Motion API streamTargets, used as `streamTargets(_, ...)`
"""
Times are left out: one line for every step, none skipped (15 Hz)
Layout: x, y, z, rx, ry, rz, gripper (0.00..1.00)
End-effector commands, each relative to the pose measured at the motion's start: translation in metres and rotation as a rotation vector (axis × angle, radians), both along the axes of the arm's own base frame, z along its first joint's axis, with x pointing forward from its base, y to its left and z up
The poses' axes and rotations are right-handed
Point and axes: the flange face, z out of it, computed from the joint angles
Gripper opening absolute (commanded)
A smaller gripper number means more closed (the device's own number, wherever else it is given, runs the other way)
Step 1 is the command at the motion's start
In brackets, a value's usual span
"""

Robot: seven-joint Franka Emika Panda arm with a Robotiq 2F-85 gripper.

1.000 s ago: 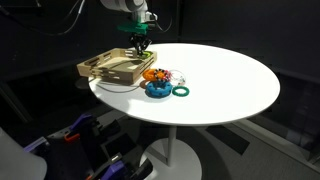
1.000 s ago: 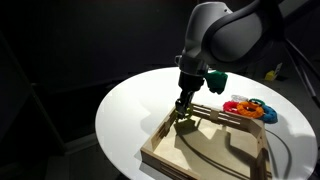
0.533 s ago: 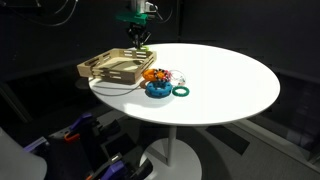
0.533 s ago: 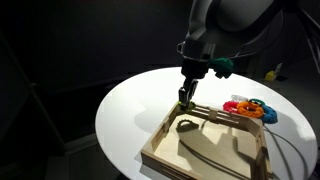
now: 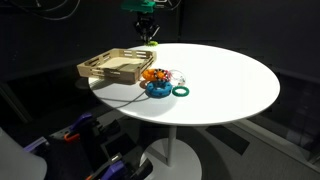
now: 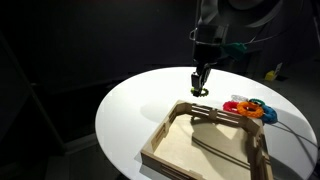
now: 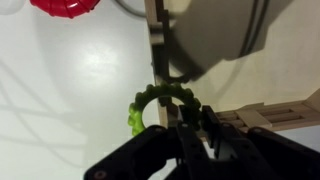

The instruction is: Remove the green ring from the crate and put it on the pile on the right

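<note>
green ring (image 7: 138, 112) gripped in the claw (image 7: 188, 122), over the crate (image 6: 163, 132) edge

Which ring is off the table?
The green ring, pinched in the gripper in mid-air; the others lie in the pile.

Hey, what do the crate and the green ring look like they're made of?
The crate looks like pale unfinished wood: light tan, matte, with slatted sides. The green ring is probably moulded plastic: bright, even colour and a bumpy edge, though the wrist view is blurry.
</note>
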Motion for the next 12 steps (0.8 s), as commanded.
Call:
streamTargets(-0.005, -0.036, 0.010, -0.059, -0.005, -0.081, 0.07)
streamTargets(-0.005, -0.047, 0.009, -0.076, -0.005, -0.106, 0.07)
streamTargets(-0.005, -0.058, 0.008, -0.087, -0.002, -0.128, 0.07)
streamTargets(-0.005, -0.068, 0.007, -0.097, 0.004, -0.152, 0.07)
streamTargets(-0.007, -0.078, 0.005, -0.105, 0.011, -0.176, 0.07)
streamTargets(-0.009, -0.088, 0.002, -0.108, 0.022, -0.199, 0.07)
streamTargets(-0.011, -0.096, -0.001, -0.111, 0.034, -0.218, 0.07)
streamTargets(-0.014, -0.103, -0.005, -0.114, 0.050, -0.235, 0.07)
streamTargets(-0.018, -0.110, -0.009, -0.116, 0.065, -0.249, 0.07)
streamTargets(-0.021, -0.116, -0.012, -0.122, 0.080, -0.263, 0.07)
streamTargets(-0.025, -0.121, -0.016, -0.127, 0.095, -0.277, 0.07)
streamTargets(-0.028, -0.125, -0.019, -0.133, 0.108, -0.291, 0.07)
